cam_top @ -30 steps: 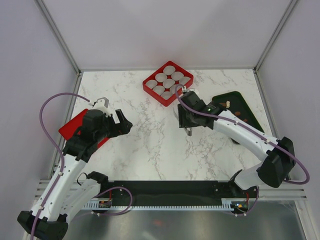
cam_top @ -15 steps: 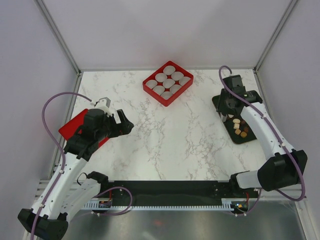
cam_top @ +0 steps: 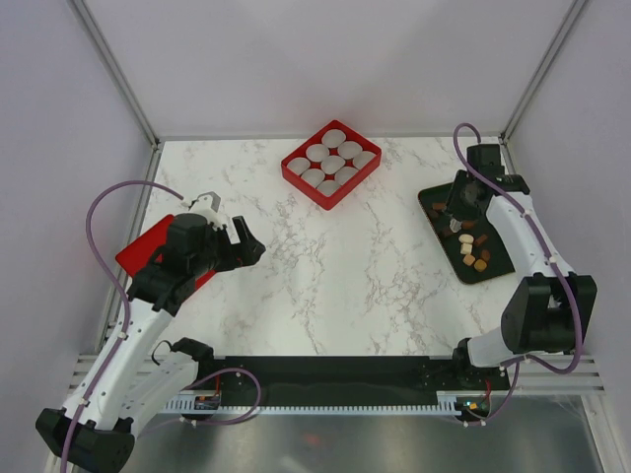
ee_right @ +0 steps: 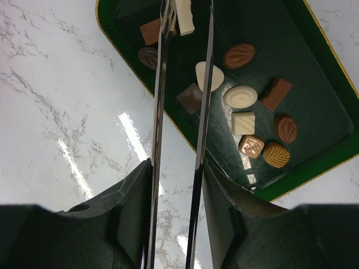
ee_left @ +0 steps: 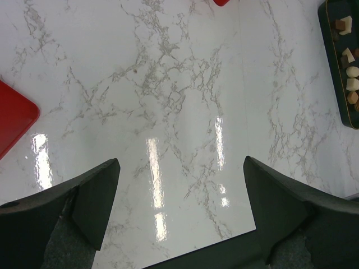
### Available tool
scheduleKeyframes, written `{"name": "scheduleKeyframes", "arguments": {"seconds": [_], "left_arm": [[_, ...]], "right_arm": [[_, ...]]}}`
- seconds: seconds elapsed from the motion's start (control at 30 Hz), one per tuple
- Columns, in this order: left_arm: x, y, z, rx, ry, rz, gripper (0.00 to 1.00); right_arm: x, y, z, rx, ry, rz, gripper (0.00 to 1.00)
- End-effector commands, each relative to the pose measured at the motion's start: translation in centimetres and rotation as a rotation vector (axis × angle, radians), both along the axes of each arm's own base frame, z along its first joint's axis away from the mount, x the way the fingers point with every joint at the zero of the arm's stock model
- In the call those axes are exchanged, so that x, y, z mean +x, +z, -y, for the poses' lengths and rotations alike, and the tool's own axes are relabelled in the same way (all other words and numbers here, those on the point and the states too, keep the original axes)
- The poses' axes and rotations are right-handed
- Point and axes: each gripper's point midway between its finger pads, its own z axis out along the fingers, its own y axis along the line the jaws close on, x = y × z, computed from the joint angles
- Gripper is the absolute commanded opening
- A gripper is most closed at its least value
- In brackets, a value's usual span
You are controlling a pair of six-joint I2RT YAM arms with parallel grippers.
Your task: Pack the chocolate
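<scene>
Twelve chocolate pieces (ee_right: 240, 96); nine white paper cups (cam_top: 333, 164).

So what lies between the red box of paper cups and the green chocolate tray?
Nothing. In the top external view, only bare marble tabletop separates the red box from the green tray.

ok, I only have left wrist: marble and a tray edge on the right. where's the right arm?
Observer: Right fingers are over the green tray, clamped on tweezers.
Operator: anything in the tweezers?
Observer: Can't tell. They run up to the tray's far end, beside a white chocolate.
Operator: and the box?
Observer: Red box holds nine white cups, nothing brown showing in them.
</scene>
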Motion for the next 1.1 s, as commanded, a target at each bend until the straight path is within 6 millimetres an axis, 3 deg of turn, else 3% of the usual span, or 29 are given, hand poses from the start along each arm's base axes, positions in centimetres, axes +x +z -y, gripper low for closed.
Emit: {"name": "scheduleKeyframes", "arguments": {"seconds": [0.0, 0.27, 0.47, 0.77, 1.07], "left_arm": [[0.3, 0.2, 0.2, 0.017, -0.033, 0.027, 1.00], [0.4, 0.0, 0.3, 0.018, -0.034, 0.017, 1.00], [0.4, -0.1, 0.2, 0.019, -0.033, 0.016, 1.00], [0.5, -0.1, 0.3, 0.018, -0.036, 0.014, 1.00], [0.5, 0.0, 0.3, 0.017, -0.036, 0.018, 1.00]], "right_arm": [[1.4, -0.1, 1.0, 0.019, -0.004, 0.050, 0.47], [1.4, -2.6, 0.5, 0.102, 0.008, 0.035, 0.46], [1.2, -3.5, 0.8, 0.100, -0.007, 0.033, 0.46], [2.0, -0.3, 1.6, 0.072, -0.051, 0.120, 0.45], [2.9, 1.3, 1.4, 0.086, -0.044, 0.156, 0.45]]}}
